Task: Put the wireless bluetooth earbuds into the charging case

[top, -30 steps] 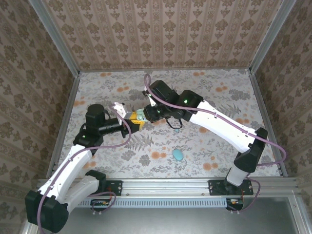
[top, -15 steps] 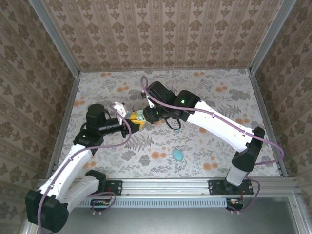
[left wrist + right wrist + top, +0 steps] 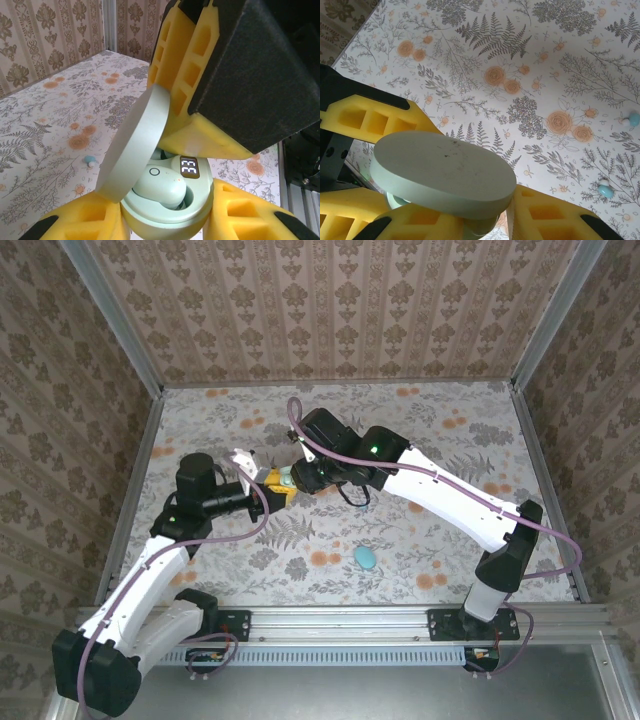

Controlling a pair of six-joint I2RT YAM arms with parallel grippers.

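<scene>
Left hand (image 3: pixel 163 222) clasping charging case (image 3: pixel 172 197); earbuds (image 3: pixel 606 190) on table (image 3: pixel 520 50), apart

Items you cannot fully read:
1. charging case (image 3: pixel 285 478): from above, a pale sliver; both arm heads cover the rest.
2. left gripper (image 3: pixel 167 220): its yellow fingers run off the bottom edge of its wrist view, as does the case's underside.
3. right gripper (image 3: pixel 485 227): fingers cut by the bottom edge; the lid (image 3: pixel 442 172) hides the gap, so you cannot tell its grip.
4. far earbud (image 3: pixel 634 119): clipped by the right edge.
5. pale shape (image 3: pixel 161 187) in the case well: earbud or moulding, unclear.
</scene>
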